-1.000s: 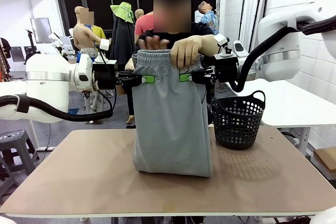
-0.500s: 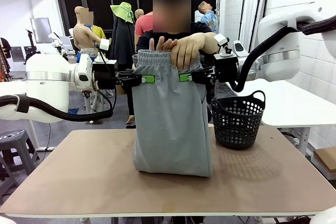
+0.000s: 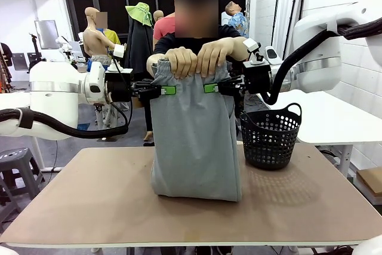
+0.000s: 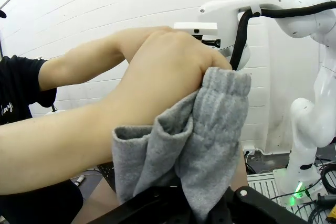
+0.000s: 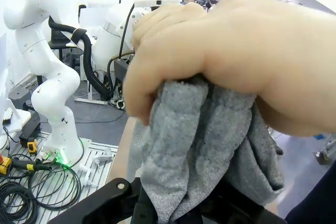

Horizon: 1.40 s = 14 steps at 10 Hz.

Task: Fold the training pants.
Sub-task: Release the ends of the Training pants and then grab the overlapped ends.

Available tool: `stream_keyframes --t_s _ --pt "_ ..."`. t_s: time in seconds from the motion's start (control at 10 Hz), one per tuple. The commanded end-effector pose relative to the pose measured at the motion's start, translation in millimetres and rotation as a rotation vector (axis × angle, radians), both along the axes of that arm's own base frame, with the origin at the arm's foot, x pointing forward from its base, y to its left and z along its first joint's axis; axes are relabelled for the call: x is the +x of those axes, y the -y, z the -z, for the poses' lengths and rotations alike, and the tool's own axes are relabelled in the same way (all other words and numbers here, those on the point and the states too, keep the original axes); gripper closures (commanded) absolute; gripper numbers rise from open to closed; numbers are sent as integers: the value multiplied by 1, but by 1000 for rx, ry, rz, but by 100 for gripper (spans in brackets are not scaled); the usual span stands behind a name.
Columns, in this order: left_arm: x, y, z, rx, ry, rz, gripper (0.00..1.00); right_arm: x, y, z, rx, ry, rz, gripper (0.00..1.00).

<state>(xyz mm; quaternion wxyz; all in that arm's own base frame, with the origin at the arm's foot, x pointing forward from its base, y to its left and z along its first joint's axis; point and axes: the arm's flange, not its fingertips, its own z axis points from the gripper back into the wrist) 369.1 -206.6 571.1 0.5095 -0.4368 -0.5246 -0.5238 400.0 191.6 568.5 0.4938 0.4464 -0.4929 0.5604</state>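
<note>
On the front view, the pants (image 3: pixel 194 141) hang upright with their bottom resting on the table (image 3: pixel 89 195), just beside a basket (image 3: pixel 270 135). The left gripper (image 3: pixel 169 90) and right gripper (image 3: pixel 210 88) are pinched tight on the pants' side edges, and a person's hands (image 3: pixel 179 62) bunch the waistband. At the left wrist, the pincer clamps grey cloth under a hand. At the right wrist, likewise.

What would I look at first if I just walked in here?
The grey training pants hang like a curtain in the middle, their lower end resting on the table. The left gripper and right gripper pinch them from either side just under the waistband, while a person's hands bunch the waistband on top. A black mesh basket stands beside them, on the robot's right.
</note>
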Motion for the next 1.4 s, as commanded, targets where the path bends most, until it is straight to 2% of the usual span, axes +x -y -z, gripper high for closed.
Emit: stream_keyframes --t_s 0.0,1.3 --pt "-3 0 -1 -20 13 -12 100 -1 0 -2 18 -7 -7 100" --pt "-3 0 -1 -20 13 -12 100 -1 0 -2 18 -7 -7 100"
